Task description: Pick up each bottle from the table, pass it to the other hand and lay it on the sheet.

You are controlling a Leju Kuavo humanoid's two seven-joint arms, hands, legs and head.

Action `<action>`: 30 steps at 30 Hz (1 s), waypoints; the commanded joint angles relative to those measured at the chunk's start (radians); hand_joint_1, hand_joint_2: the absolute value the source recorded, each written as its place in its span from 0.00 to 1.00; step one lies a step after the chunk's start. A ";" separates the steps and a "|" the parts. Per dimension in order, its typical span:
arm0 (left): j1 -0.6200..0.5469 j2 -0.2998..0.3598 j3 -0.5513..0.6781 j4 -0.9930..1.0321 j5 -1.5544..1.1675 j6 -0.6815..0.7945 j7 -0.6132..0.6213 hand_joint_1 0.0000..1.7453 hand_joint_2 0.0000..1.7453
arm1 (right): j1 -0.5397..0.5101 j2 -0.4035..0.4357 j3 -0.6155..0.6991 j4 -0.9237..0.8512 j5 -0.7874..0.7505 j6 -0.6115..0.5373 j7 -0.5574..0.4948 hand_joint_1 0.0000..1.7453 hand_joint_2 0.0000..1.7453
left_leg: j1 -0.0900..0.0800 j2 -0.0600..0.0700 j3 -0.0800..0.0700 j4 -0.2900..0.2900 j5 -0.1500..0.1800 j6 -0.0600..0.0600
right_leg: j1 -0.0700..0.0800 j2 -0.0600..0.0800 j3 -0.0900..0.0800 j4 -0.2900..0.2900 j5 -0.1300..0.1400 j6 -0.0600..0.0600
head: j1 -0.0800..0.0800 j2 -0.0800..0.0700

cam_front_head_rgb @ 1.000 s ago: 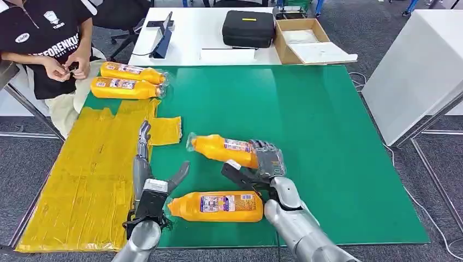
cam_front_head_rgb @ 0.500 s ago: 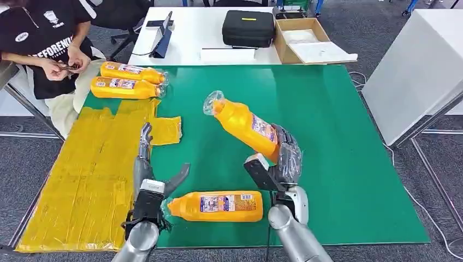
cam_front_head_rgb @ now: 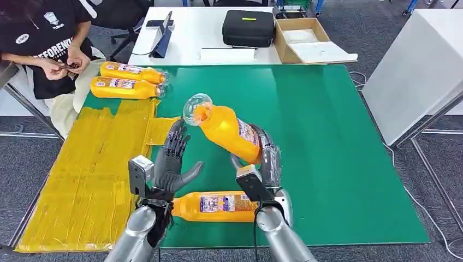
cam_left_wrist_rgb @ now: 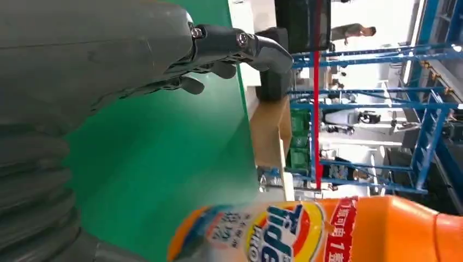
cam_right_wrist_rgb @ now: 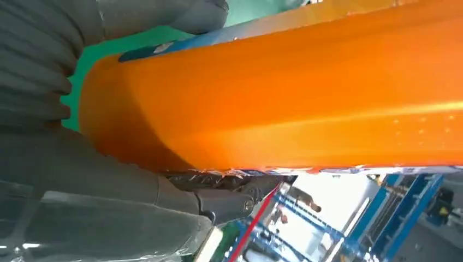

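Orange bottle (cam_front_head_rgb: 229, 130) tilts above the green surface (cam_front_head_rgb: 327, 142), your right hand (cam_front_head_rgb: 266, 161) clamped on its base; left hand (cam_front_head_rgb: 172, 164) beside it, fingers spread. Your left wrist view shows its label.

From my head camera, the right robot hand (cam_front_head_rgb: 266, 162) covers the bottom of the lifted bottle (cam_front_head_rgb: 226, 130), so I cannot see its base. The bottle on the tabletop (cam_front_head_rgb: 215, 206) is partly hidden behind both arms. The person (cam_front_head_rgb: 46, 41) is cut off by the picture edge, and the small thing in the person's fingers is too small to tell. In my left wrist camera the bottle's label (cam_left_wrist_rgb: 284, 233) is cut off by the edge, so I cannot read the full brand name.
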 commanded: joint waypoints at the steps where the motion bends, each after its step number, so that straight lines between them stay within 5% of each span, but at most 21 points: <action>1: -0.050 0.010 -0.022 0.083 0.006 -0.007 0.007 0.00 1.00 | -0.059 0.003 0.046 0.093 0.001 0.017 0.000 1.00 1.00 | 0.002 0.001 0.004 0.000 -0.002 -0.005 | 0.002 -0.001 0.005 -0.002 -0.001 -0.003 | 0.000 0.000; 15: -0.123 -0.017 -0.056 0.090 0.062 0.021 0.042 0.00 1.00 | -0.198 0.102 0.177 0.314 0.047 0.065 0.054 1.00 1.00 | 0.001 0.002 0.001 0.001 -0.001 -0.004 | 0.001 0.000 0.001 0.000 0.000 -0.003 | 0.000 0.000; 30: -0.109 -0.002 -0.018 0.047 0.109 0.048 0.035 0.00 1.00 | -0.243 0.102 0.390 0.379 -0.071 0.077 0.106 1.00 1.00 | 0.002 0.002 0.002 0.000 -0.001 -0.004 | 0.001 0.001 0.002 0.000 0.000 -0.003 | 0.000 0.000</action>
